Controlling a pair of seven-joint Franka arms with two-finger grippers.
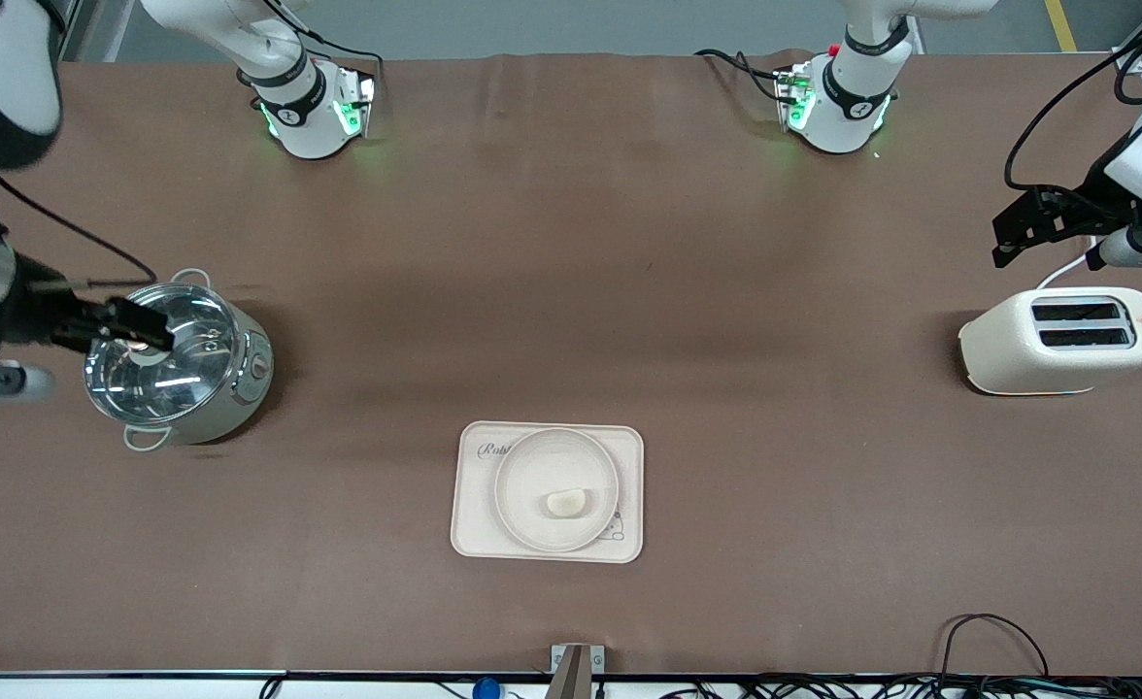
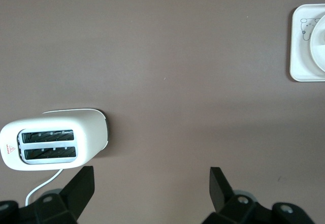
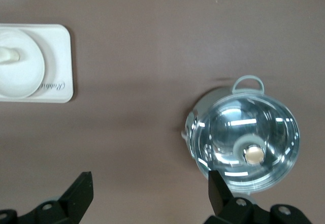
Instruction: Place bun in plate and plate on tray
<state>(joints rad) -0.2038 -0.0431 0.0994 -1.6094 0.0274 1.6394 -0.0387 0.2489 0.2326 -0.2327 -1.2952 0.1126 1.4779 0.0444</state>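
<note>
While the bun (image 1: pixel 566 502) is lying inside the plate (image 1: pixel 522 485) and the plate is sitting on the tray (image 1: pixel 469 529), both arms are hanging well away from them, so the job is looking finished as far as these views are showing it. The tray is resting near the middle of the table, on the side closer to the front camera, with the plate covering most of it and the bun lying off-centre in the plate.

The left gripper (image 2: pixel 152 193) is hovering by the toaster (image 1: pixel 1061 340) at the left arm's end of the table, its fingers spread wide with nothing between them. The right gripper (image 3: pixel 150 196) is moving above the steel pot (image 1: pixel 178 374) with its glass lid at the right arm's end, its fingers likewise spread and holding nothing. In both wrist views only part of the tray and plate is showing, well apart from the fingers.

No step seems to be left in hand; the left arm is simply waiting, while the right arm is still moving. If anything is still called for, it is probably just a check that the plate is sitting flat within the tray's rim, which appears to be the case.
</note>
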